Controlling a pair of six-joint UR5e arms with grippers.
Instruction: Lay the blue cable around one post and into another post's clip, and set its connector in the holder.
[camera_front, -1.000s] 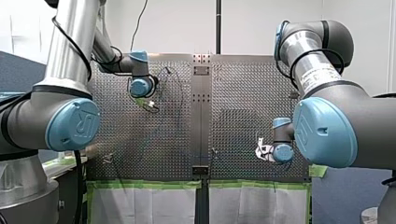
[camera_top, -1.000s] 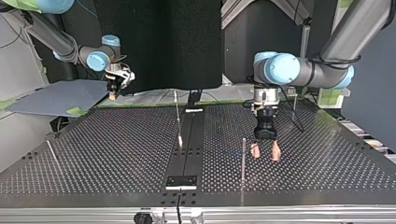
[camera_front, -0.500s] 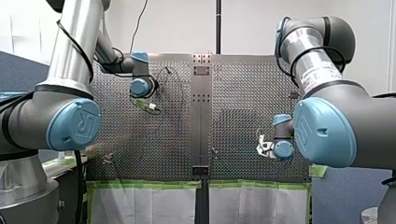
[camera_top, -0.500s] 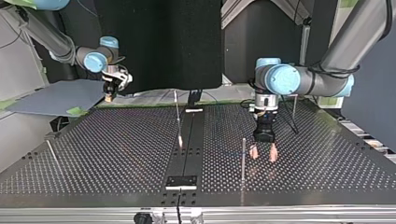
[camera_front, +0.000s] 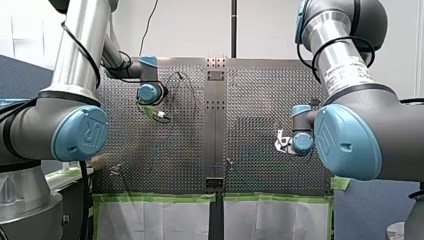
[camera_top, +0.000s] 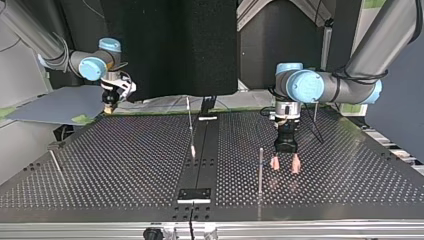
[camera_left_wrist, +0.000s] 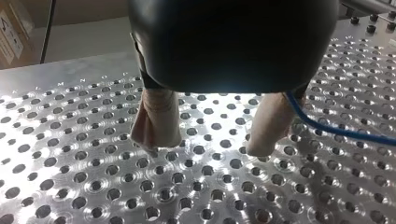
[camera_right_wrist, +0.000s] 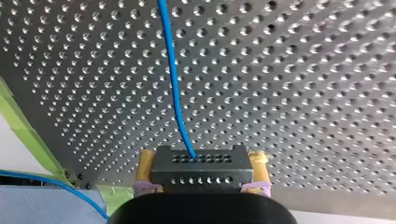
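Observation:
In the right wrist view my right gripper (camera_right_wrist: 202, 155) is shut on a dark connector block (camera_right_wrist: 201, 171) held between its yellow-padded fingers (camera_right_wrist: 145, 161). A blue cable (camera_right_wrist: 173, 79) runs from the connector out over the perforated table. In the top view this gripper (camera_top: 109, 105) hangs above the table's far left edge. My left gripper (camera_top: 284, 164) stands open just above the table, right of a thin post (camera_top: 260, 170). In its wrist view the beige fingers (camera_left_wrist: 156, 121) hold nothing, and the blue cable (camera_left_wrist: 336, 130) passes beside one finger.
A second post (camera_top: 190, 125) stands at the table's middle, another post (camera_top: 56, 164) leans at the top view's left, and one post (camera_top: 315, 112) rises behind my left arm. A black block (camera_top: 195, 195) sits on the dark centre strip (camera_top: 200, 160). Green tape (camera_front: 160, 198) lines the table edge.
My right gripper has carried the connector towards the top view's left and a little towards the front. My left gripper has shifted only slightly near the post and stays open.

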